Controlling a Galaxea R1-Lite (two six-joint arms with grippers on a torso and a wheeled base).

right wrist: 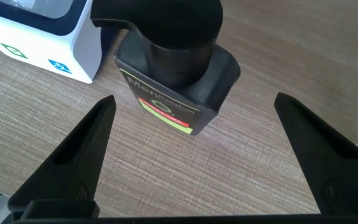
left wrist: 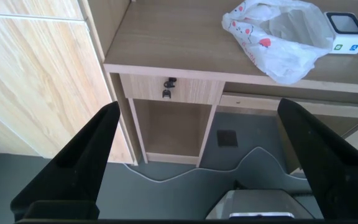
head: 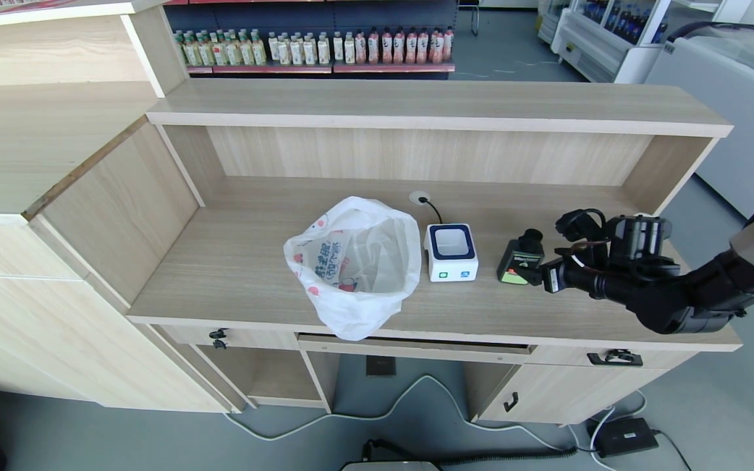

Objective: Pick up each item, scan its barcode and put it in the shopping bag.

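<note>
While the counter (head: 233, 275) carries the open bag (head: 351, 261), the scanner (head: 450, 252) beside it and the bottle (head: 520, 261) just past that, the right claw (right wrist: 194, 106) gapes wide at the bottle. The pick-up seems pending; next it should advance and close. The left claw (left wrist: 197, 109) hangs wide, higher up.

Black pump bottle (head: 521, 260), apparently upright, beside white scanner (head: 451, 252)

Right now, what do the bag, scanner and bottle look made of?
Bag: thin plastic film, likely; white, half see-through, crumpled and slumped.
Scanner: hard moulded plastic by the look, smooth white shell, dark blue top frame around a pale window, glass or clear plastic.
Bottle: seemingly rigid dark plastic with a black pump top, slight sheen; printed label, material unclear.
</note>
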